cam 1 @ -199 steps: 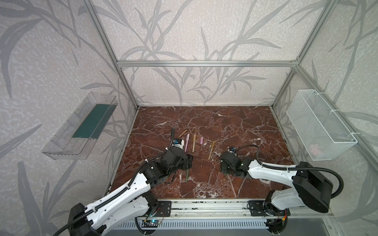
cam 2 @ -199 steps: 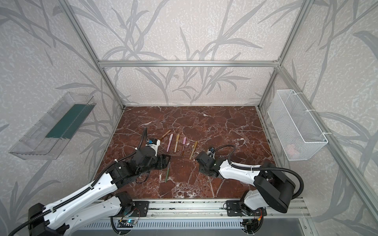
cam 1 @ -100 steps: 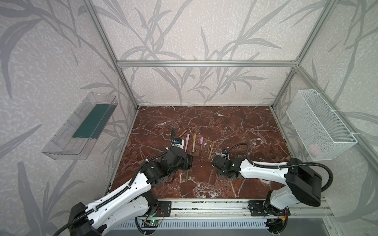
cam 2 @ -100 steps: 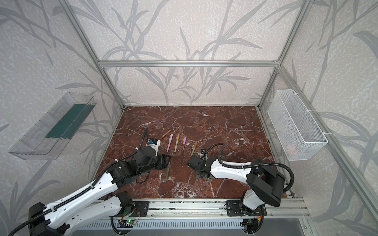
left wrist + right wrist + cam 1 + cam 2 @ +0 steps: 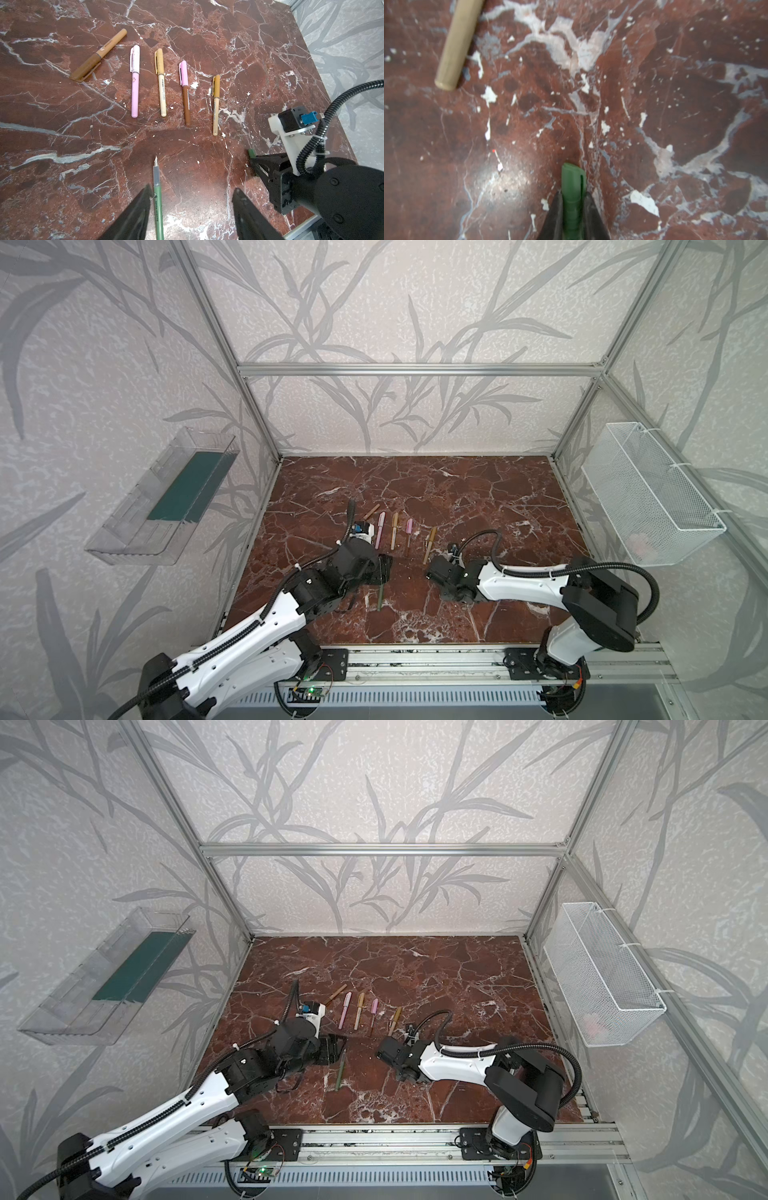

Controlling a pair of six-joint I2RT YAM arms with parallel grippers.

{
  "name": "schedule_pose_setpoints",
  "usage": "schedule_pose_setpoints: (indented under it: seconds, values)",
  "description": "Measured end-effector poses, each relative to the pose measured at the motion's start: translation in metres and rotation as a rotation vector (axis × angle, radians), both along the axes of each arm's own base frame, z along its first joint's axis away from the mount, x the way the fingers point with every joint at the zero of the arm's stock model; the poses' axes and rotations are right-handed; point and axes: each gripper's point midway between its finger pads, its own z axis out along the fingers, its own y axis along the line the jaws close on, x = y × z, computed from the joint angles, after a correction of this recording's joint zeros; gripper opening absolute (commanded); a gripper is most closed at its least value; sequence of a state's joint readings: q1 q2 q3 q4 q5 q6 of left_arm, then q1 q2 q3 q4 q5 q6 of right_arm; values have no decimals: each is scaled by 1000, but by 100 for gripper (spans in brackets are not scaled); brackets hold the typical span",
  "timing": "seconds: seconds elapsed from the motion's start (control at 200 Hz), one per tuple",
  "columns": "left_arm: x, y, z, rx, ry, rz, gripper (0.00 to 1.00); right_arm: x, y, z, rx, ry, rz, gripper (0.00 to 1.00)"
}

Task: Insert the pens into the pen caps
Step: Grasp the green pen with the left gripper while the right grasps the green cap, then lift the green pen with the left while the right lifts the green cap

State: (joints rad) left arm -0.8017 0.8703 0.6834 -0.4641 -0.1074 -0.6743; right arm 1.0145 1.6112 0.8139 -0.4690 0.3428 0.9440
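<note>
Five capped pens (image 5: 135, 83) in a row; green pen (image 5: 158, 204) uncapped (cap (image 5: 572, 187) gripped).

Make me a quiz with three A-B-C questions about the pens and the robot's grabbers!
1. Where is the uncapped green pen?
A: in the wall basket. B: on the table by the left gripper. C: inside a cap.

2. How many pens in the row wear caps?
A: five. B: two. C: eight.

3. What is the right gripper doing?
A: open and empty. B: holding a pink pen. C: shut on the green cap.

Answers:
1 B, the left wrist view shows it lying on the marble beside that open gripper.
2 A, five capped pens lie side by side there.
3 C, the right wrist view shows the cap pinched between its jaws.
</note>
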Motion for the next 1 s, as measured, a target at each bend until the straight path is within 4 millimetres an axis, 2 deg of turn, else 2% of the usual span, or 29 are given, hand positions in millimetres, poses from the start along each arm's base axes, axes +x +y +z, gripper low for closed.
schedule_pose_setpoints:
  seconds: [0.05,0.22,0.32,0.425,0.56,0.81,1.0]
  values:
    - [0,0,0,-1,-1,0,64,1,0,0,1,-2,-1,0]
    - [-3,1,-7,7,12,-4,64,2,2,1,17,-7,3,0]
    - [-8,3,-26,33,55,-14,64,1,2,5,51,-17,6,0]
    - [-18,10,-56,79,118,-15,64,0,9,17,143,-33,19,0]
    - [-31,24,-91,137,194,2,58,-2,22,36,285,-79,58,0]
    - [-37,29,-116,176,255,18,44,3,49,76,515,-176,116,0]
    - [-39,26,-141,241,338,4,41,-1,50,80,587,-207,131,0]
